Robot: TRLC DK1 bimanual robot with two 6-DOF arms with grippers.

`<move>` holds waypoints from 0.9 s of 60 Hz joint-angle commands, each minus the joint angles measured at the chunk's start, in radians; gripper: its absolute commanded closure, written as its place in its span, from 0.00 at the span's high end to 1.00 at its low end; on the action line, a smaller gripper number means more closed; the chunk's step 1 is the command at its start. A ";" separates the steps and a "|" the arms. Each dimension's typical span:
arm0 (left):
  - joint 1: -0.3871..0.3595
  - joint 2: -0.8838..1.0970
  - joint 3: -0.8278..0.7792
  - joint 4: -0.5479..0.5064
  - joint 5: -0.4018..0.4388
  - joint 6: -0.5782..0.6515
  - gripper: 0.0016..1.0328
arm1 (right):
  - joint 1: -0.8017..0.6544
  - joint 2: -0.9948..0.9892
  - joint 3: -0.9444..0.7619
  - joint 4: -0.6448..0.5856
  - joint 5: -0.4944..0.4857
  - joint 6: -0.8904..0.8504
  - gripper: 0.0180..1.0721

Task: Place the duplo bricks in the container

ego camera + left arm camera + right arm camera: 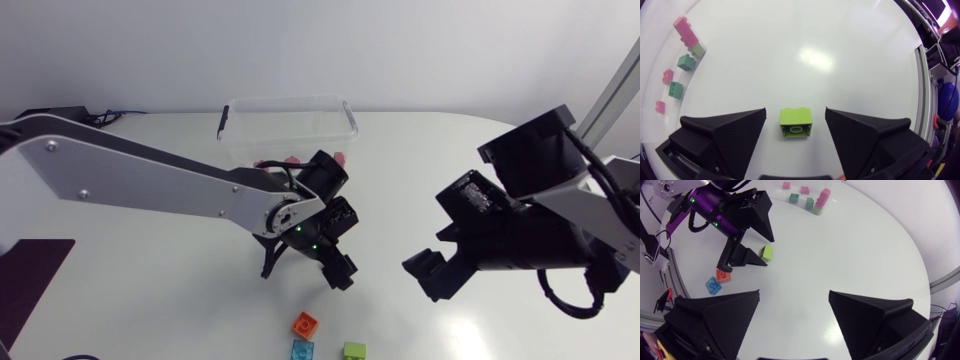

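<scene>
The left arm (150, 180) stretches in from the left toward the middle of the table (150, 290), its left gripper (795, 112) pointing down with its fingers (730, 132) spread wide. A lime green brick (795, 123) sits on the table between those fingers, touched by neither. Behind the arm, at the far side, stands the clear container (290, 118). Pink and green bricks (686, 62) lie by its near wall, though I can't tell whether they're inside it. Near the front edge an orange brick (305, 324) sits just beside a translucent blue brick (302, 349). Over on the right, the right gripper (794, 294) hangs above the table, fingers apart, holding nothing.
</scene>
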 commanded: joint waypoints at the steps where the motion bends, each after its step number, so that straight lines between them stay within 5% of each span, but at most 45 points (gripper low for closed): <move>1: 0.011 0.042 0.054 -0.054 0.014 0.021 0.73 | 0.008 -0.021 -0.032 -0.021 -0.005 -0.015 0.95; 13: 0.005 0.068 0.108 -0.144 0.014 0.018 0.69 | 0.010 -0.053 -0.055 -0.030 -0.007 -0.013 0.95; 29: 0.003 0.119 0.152 -0.190 0.017 0.006 0.29 | 0.008 -0.087 -0.062 -0.055 -0.013 -0.013 0.95; 54: 0.034 0.025 0.145 -0.247 0.024 -0.020 0.20 | 0.174 0.014 -0.102 -0.016 -0.076 -0.043 0.95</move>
